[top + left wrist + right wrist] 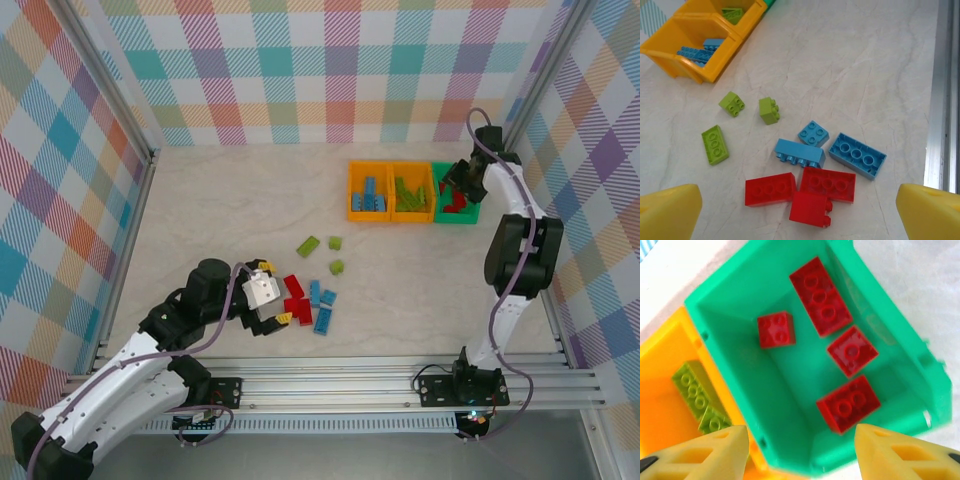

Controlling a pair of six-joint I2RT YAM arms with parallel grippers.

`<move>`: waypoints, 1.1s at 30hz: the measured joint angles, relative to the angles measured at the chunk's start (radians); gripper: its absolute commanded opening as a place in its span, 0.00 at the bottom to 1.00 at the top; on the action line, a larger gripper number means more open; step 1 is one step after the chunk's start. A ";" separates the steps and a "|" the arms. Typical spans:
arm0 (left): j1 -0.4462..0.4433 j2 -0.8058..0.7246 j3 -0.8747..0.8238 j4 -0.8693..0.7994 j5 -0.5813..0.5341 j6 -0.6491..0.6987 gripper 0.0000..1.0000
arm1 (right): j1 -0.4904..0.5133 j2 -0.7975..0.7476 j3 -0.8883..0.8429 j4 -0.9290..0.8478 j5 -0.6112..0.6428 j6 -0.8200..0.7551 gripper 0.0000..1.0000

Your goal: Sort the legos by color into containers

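Legos (821, 296), four red, in green bin (785, 405)

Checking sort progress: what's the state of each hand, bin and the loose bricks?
left hand: open, empty
right hand: open, empty
green bin: holds four red bricks
left orange bin: holds blue bricks
middle orange bin: holds lime bricks
loose bricks: nine on table, unsorted

**Bins in a row at the far right, loose bricks nearer the middle**

On the desk (220, 200), three bins stand side by side at the far right: the left bin (351, 190), the middle bin (412, 217) and the right bin (455, 219). Each holds bricks, and four bricks (820, 296) lie on the right bin's floor. In front and left of the row lie three loose bricks (769, 110), apart from each other. Nearer the front edge sits a cluster of six bricks (827, 182), several of them touching.
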 measured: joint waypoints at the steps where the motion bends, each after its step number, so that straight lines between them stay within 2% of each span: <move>1: 0.002 0.005 0.000 0.010 -0.007 -0.024 1.00 | 0.000 -0.040 -0.039 -0.005 -0.013 0.001 0.59; 5: 0.006 0.066 0.050 0.014 -0.070 -0.178 1.00 | 0.000 -0.230 -0.184 -0.005 -0.101 0.000 0.60; 10: 0.009 0.266 0.234 0.013 -0.241 -0.469 1.00 | 0.031 -0.530 -0.370 -0.019 -0.279 -0.016 0.66; 13: 0.012 0.409 0.328 0.013 -0.336 -0.612 1.00 | 0.137 -0.669 -0.410 -0.075 -0.341 -0.053 0.69; 16: 0.013 0.538 0.378 0.003 -0.378 -0.725 0.99 | 0.257 -0.753 -0.443 -0.137 -0.408 -0.079 0.70; 17: 0.013 0.575 0.393 -0.011 -0.384 -0.754 0.98 | 0.285 -0.770 -0.455 -0.161 -0.434 -0.082 0.70; 19: 0.013 0.671 0.436 -0.058 -0.396 -0.846 0.87 | 0.314 -0.790 -0.480 -0.214 -0.471 -0.084 0.70; 24: -0.010 0.835 0.506 -0.131 -0.396 -1.045 0.68 | 0.320 -0.810 -0.543 -0.293 -0.488 -0.083 0.71; 28: -0.082 0.923 0.548 -0.191 -0.409 -1.146 0.61 | 0.320 -0.811 -0.554 -0.311 -0.488 -0.085 0.72; 33: -0.149 0.998 0.599 -0.229 -0.418 -1.188 0.59 | 0.320 -0.811 -0.571 -0.307 -0.487 -0.085 0.75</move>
